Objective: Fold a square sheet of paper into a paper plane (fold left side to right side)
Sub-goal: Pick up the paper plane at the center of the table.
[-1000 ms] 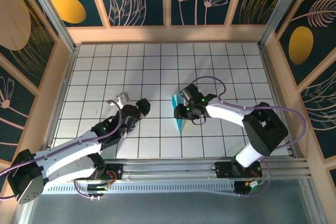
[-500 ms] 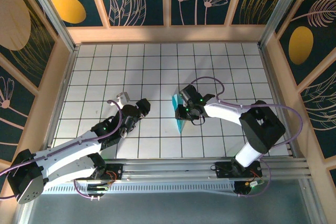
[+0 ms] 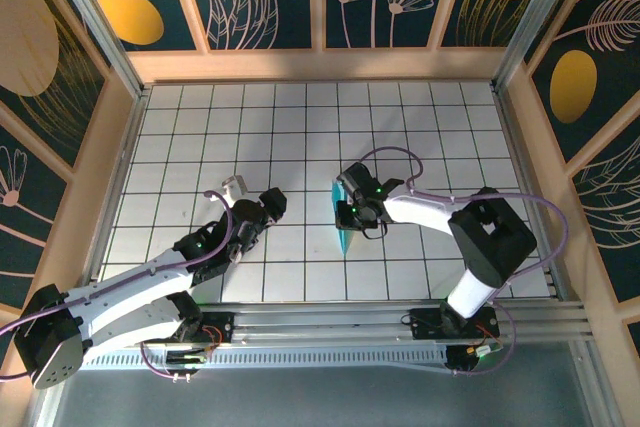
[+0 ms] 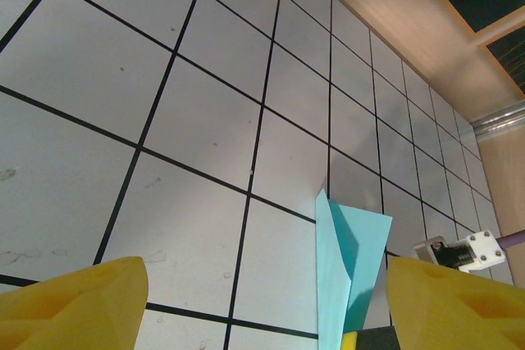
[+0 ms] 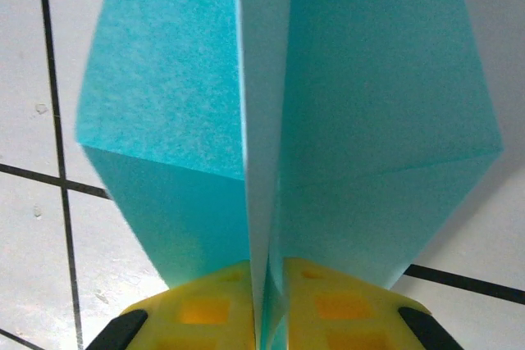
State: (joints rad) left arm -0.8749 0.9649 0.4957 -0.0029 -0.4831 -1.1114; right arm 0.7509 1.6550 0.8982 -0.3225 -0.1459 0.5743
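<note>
- Progress: the paper plane (image 3: 344,235) is already showing as a slim, pointed light-blue dart with a raised centre crease and a wing slanting off to each side. The folding is looking largely finished, with probably only a last firming of the crease and a release remaining.
- Position: the dart is sitting near the middle of the gridded table (image 3: 200,127), on or just above the tiles — which of the two cannot be told.
- Right gripper (image 5: 264,280): its yellow fingers (image 5: 205,309) are pressing together on the upright centre crease, clamping the paper between them.
- Left gripper (image 4: 264,313): its fingers are standing wide apart and holding nothing. It is hovering to the left of the dart, well apart from it.
- Edges and room: open tiles are lying on every side of the dart, and the wooden walls (image 3: 320,65) are standing well away. The nearest obstacle is the left gripper — so the right side and the far side are offering the freest paths.
</note>
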